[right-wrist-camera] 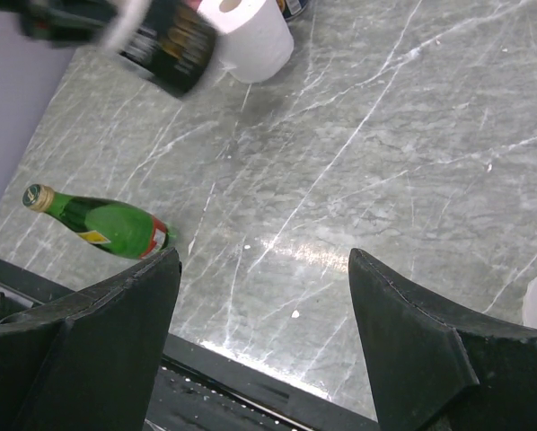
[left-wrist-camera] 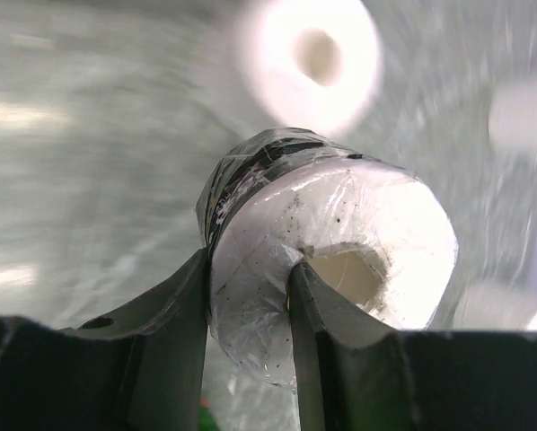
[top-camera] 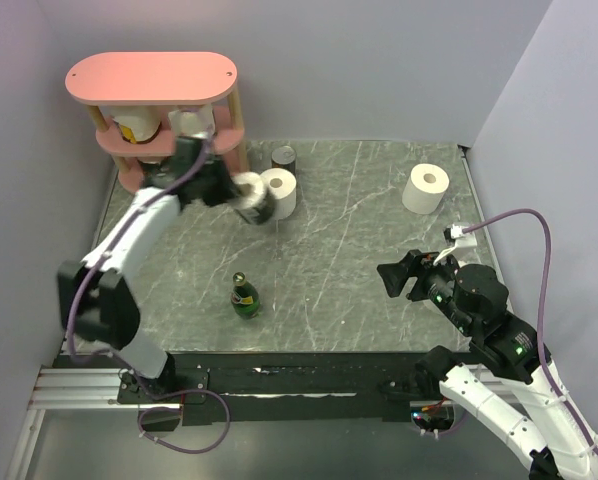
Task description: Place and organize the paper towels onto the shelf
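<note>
Left gripper (left-wrist-camera: 250,269) clenched on a paper towel roll in a dark printed plastic wrapper (left-wrist-camera: 331,233); one finger (left-wrist-camera: 174,305) lies against the outside of the roll and the other sits inside the hollow core, so the roll's wall is pinched between them; the core end faces the wrist camera. Top view: left arm reaches from its base toward the far left of the grey marble-patterned table (top-camera: 379,240); the held roll sits in front of the pink three-tier shelf with oval boards and light wooden posts (top-camera: 151,78), near it but not on it; the roll is clear of the table surface. Just to the right of the held roll, a plain white paper towel roll (top-camera: 279,190) stands on end; behind that, a small dark metal tin can (top-camera: 283,158). Shelf middle tier carries two rolls side by side, both partly hidden by the top board: a cream roll (top-camera: 137,127) at left, a second white roll (top-camera: 191,122) at right. A third white roll (top-camera: 425,187) stands alone at the far right of the table, well apart from the others. Green glass bottle (top-camera: 244,297) near the front middle of the table. Right gripper (right-wrist-camera: 264,260) released; fingers spread wide with nothing between them, above the near right part of the table.
</note>
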### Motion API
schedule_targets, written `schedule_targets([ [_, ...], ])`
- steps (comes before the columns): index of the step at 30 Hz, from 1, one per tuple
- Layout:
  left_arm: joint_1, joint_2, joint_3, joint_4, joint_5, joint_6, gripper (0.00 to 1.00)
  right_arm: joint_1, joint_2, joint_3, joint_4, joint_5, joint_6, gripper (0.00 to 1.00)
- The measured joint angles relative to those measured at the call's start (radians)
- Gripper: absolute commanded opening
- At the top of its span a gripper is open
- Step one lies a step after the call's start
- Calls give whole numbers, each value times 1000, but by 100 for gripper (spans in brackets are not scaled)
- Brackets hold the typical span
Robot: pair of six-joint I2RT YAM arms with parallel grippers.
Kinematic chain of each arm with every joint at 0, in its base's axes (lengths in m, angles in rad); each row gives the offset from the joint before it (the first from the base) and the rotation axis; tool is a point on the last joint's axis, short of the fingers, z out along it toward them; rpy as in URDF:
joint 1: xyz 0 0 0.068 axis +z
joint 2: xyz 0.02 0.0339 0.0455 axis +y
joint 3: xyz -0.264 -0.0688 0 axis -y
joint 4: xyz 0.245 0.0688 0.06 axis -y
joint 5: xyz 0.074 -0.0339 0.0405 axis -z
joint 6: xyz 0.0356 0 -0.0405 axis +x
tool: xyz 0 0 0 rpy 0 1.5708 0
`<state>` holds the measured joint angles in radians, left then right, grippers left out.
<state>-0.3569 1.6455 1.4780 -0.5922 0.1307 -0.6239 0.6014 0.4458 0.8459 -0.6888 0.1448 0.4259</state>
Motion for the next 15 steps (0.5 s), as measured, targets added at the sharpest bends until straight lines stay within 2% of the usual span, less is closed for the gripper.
schedule_targets([
  [4, 235, -143, -145, 51, 12, -41, 29, 0, 0, -1, 0, -8, 3, 82],
  [7, 357, -175, -229, 92, 27, -75, 29, 0, 0, -1, 1, -13, 3, 82],
  [11, 432, -172, -304, 113, 30, -112, 28, 0, 0, -1, 1, -15, 4, 82],
  [15, 462, -156, -313, 134, 21, -154, 29, 0, 0, -1, 2, -17, 5, 82],
])
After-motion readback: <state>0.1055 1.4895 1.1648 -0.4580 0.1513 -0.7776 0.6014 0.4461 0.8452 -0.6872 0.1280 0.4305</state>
